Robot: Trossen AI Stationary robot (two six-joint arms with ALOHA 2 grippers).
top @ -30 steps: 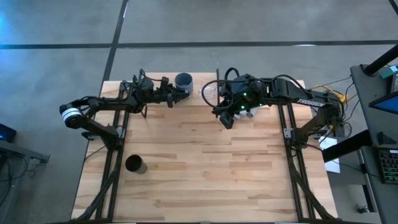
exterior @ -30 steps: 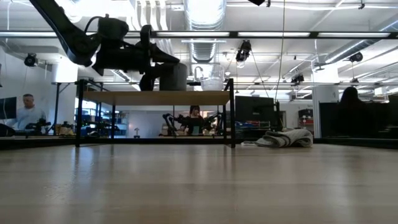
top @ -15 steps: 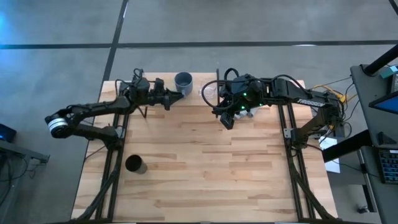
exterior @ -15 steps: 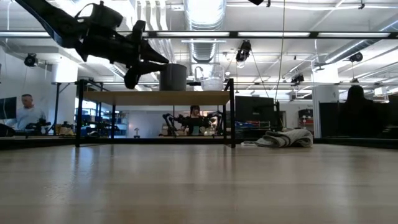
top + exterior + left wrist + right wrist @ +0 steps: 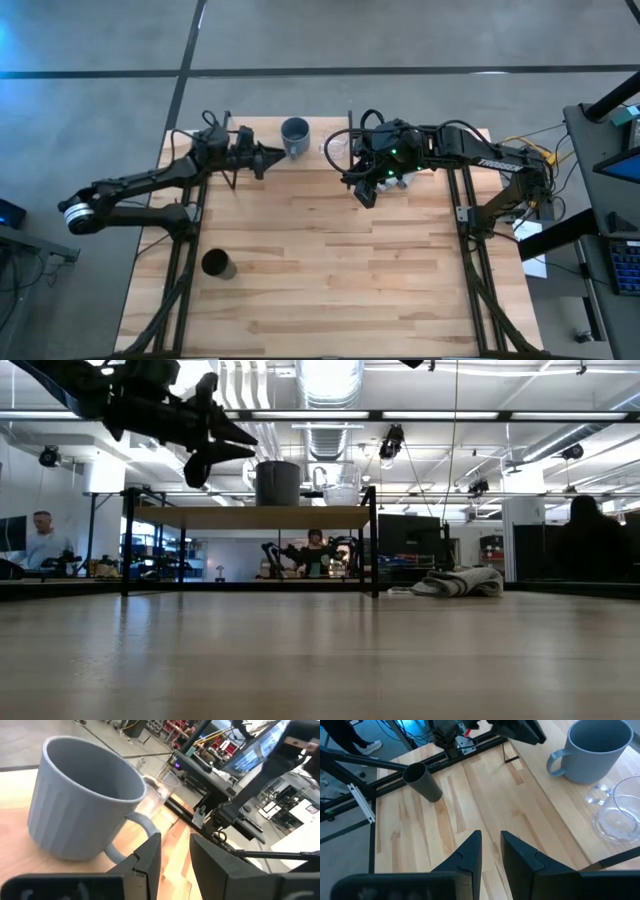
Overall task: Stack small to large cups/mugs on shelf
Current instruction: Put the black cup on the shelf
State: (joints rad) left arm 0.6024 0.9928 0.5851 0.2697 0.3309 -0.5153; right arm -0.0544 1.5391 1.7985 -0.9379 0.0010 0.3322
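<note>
The grey-blue mug (image 5: 295,134) stands upright on its base on the shelf (image 5: 250,517), handle toward my left gripper (image 5: 127,837). The clear glass cup (image 5: 336,148) stands on the shelf just to its right (image 5: 340,490). The black cup (image 5: 217,264) stands on the table near the left front. My left gripper (image 5: 272,155) is open and empty, left of the mug and above shelf height (image 5: 250,447). My right gripper (image 5: 362,195) is open and empty, hovering right of the shelf's near corner.
A grey-white cloth (image 5: 408,180) lies at the far right of the table under my right arm, and also shows in the low view (image 5: 458,582). The shelf's thin black side frames stand at the far edge. People sit in the room beyond the table.
My left gripper has drawn back from the mug toward the table's left edge and risen a little. The mug stays upright on the shelf where it was.
</note>
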